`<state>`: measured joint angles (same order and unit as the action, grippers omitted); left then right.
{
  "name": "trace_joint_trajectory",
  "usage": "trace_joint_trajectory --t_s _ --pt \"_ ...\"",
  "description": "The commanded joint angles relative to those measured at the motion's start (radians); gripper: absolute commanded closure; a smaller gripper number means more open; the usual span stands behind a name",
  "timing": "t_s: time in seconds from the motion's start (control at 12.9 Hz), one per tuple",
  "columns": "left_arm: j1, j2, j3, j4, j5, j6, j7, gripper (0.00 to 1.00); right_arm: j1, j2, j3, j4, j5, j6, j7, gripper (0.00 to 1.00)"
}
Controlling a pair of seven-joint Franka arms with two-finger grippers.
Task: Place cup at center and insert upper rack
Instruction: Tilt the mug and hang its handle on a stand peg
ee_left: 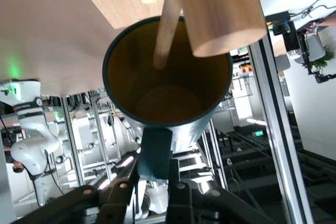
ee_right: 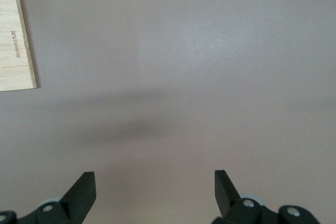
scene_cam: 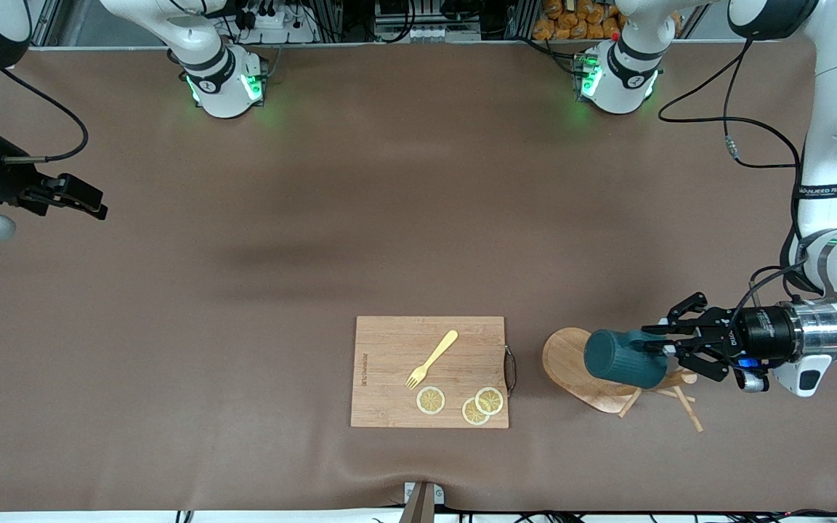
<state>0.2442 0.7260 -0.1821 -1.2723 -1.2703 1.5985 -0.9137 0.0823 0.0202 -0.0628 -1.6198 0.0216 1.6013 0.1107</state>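
The dark teal cup (scene_cam: 623,359) is held sideways in the air at the top of the upright wooden upper rack (scene_cam: 568,357), toward the left arm's end of the table. My left gripper (scene_cam: 662,349) is shut on the cup's handle (ee_left: 156,153). In the left wrist view the cup (ee_left: 168,98) shows its mustard inside. A thin peg (ee_left: 166,27) reaches into its mouth and the rack's round post (ee_left: 220,9) stands by its rim. Other pegs (scene_cam: 682,404) stick out under the gripper. My right gripper (scene_cam: 89,199) waits open and empty above bare table at the right arm's end; its jaws (ee_right: 155,187) stand wide apart.
A rectangular wooden cutting board (scene_cam: 382,378) lies beside the rack toward the table's middle. It carries a yellow fork (scene_cam: 431,359) and three lemon slices (scene_cam: 482,405). One corner of it shows in the right wrist view (ee_right: 16,45). A brown mat (scene_cam: 317,240) covers the table.
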Motion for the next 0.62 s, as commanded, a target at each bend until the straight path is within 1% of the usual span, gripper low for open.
trace_joint_trajectory --t_s 0.0,0.16,0.54 --pt "0.032 0.026 -0.011 -0.001 -0.035 -0.04 0.022 1.0 -0.001 -0.025 0.001 -0.022 -0.002 0.006 -0.008 0.0" --pt "0.04 0.046 -0.011 -0.001 -0.041 -0.054 0.077 1.0 -0.001 -0.025 0.001 -0.022 -0.002 0.006 -0.008 0.0" --pt "0.069 0.087 -0.011 -0.001 -0.049 -0.078 0.133 1.0 -0.003 -0.025 0.001 -0.022 -0.002 0.006 -0.008 0.0"
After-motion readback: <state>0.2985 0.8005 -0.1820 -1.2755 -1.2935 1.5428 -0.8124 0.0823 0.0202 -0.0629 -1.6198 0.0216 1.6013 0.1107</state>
